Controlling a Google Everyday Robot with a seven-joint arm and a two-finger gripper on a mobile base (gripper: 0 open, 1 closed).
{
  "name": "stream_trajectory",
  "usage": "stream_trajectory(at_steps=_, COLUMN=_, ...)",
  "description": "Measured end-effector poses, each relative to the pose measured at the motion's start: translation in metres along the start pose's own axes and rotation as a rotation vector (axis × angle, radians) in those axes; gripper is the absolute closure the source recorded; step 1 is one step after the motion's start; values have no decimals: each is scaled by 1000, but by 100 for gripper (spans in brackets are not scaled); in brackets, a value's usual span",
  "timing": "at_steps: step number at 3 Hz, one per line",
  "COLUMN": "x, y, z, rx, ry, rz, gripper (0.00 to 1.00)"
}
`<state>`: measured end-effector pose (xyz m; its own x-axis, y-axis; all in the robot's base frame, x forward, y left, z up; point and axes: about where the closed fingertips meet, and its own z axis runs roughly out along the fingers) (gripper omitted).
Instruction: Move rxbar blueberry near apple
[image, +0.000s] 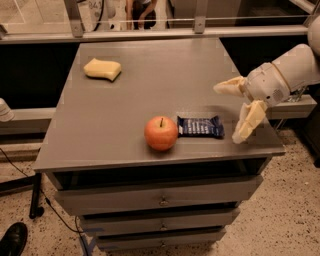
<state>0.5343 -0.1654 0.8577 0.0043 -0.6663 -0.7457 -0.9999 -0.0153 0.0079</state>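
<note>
1 goal, seemingly met: bar (200, 126) lies flat on table (150, 90) near front edge, left end just beside apple (161, 133); touching or a sliver apart, cannot tell. Just right of bar, gripper (230, 113) hovers, fingers splayed wide, holding nothing, clear of wrapper. Sponge (102, 69) well apart, back left. Left, by judgement: only getting arm clear.

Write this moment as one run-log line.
dark blue wrapped snack bar: flat, just right of round red-orange apple | hand: open, empty, right of bar, above grey table
</note>
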Motion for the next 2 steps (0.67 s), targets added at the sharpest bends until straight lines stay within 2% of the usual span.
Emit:
stream_trajectory(at_steps=1, x=16, y=-12, z=-59, rx=175, ry=-13, rz=42, gripper=0)
stream_trajectory(at_steps=2, x=16, y=-14, z=-66, rx=195, ry=-14, rz=41, gripper=0)
